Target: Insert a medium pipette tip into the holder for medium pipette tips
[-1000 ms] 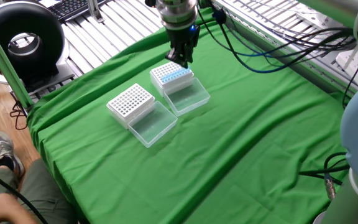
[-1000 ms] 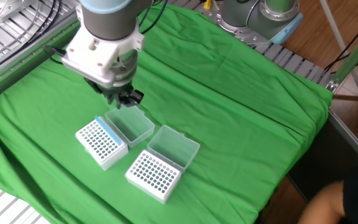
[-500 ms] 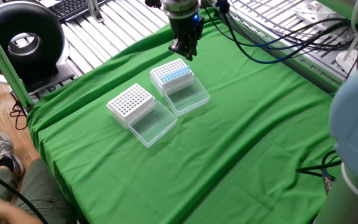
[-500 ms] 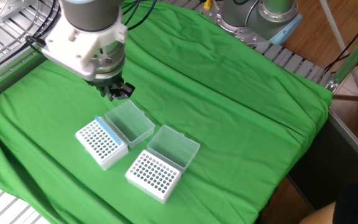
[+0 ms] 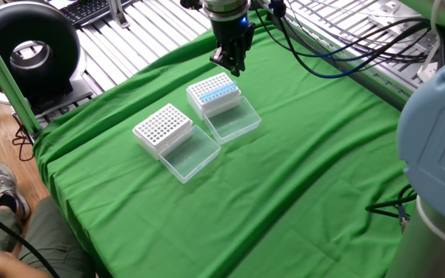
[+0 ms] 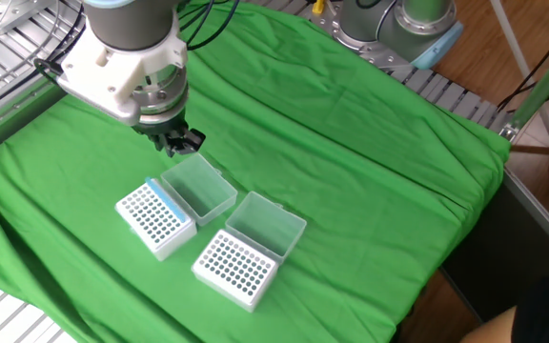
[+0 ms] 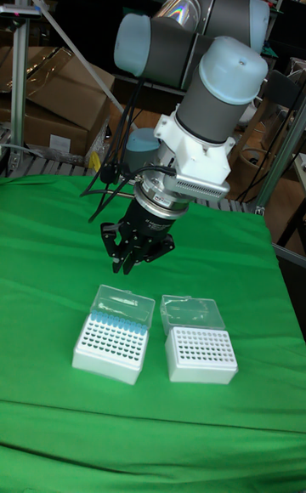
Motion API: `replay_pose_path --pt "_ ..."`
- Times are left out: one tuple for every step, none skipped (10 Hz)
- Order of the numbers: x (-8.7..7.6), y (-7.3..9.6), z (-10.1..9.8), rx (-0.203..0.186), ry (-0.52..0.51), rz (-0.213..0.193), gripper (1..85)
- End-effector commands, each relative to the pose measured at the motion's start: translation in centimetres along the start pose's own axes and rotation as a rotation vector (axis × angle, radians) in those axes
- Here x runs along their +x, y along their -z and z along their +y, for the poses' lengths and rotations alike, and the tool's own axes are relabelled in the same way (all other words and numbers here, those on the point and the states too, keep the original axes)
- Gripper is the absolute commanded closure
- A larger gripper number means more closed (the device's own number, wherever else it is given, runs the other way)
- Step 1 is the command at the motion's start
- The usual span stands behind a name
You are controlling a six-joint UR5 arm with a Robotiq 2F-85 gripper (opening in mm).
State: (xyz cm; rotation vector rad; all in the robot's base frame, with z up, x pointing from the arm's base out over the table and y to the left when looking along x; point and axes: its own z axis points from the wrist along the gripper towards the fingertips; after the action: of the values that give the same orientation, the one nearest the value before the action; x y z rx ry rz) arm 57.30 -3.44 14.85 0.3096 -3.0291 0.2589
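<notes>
The holder for medium pipette tips (image 5: pixel 213 93) is a white rack with a grid of small holes. A row of blue tips stands along one edge and its clear lid (image 5: pixel 236 120) lies open beside it. It also shows in the other fixed view (image 6: pixel 155 217) and the tall view (image 7: pixel 110 344). My gripper (image 5: pixel 232 68) hangs above and just behind this holder, apart from it, and appears again from the opposite side (image 6: pixel 181 143). In the tall view the gripper (image 7: pixel 127 265) has its fingers drawn together to a point. No loose pipette tip shows between them.
A second look-alike white rack (image 5: pixel 162 126) with an open clear lid (image 5: pixel 190 154) sits right beside the first and holds no blue tips. Green cloth (image 5: pixel 307 170) covers the table. Cables (image 5: pixel 338 58) trail behind the arm. A person's knee and hand sit at the near left corner.
One second ago the gripper was above the blue-tip edge of the holder. It has since lifted and drawn back from it, and it has barely moved over the last half second.
</notes>
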Motion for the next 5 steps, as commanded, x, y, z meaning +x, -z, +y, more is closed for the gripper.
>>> replay_pose_path --pt "-0.31 -0.28 0.00 -0.006 0.010 -0.004 64.0" --pt "-0.43 -0.39 -0.12 -0.006 0.021 -0.012 64.7" --pt "-0.47 -0.35 -0.04 -0.010 0.023 -0.013 64.7" --pt "-0.49 -0.36 -0.01 -0.012 0.018 -0.013 65.3" --pt "-0.45 -0.46 -0.04 -0.012 0.015 -0.012 66.0"
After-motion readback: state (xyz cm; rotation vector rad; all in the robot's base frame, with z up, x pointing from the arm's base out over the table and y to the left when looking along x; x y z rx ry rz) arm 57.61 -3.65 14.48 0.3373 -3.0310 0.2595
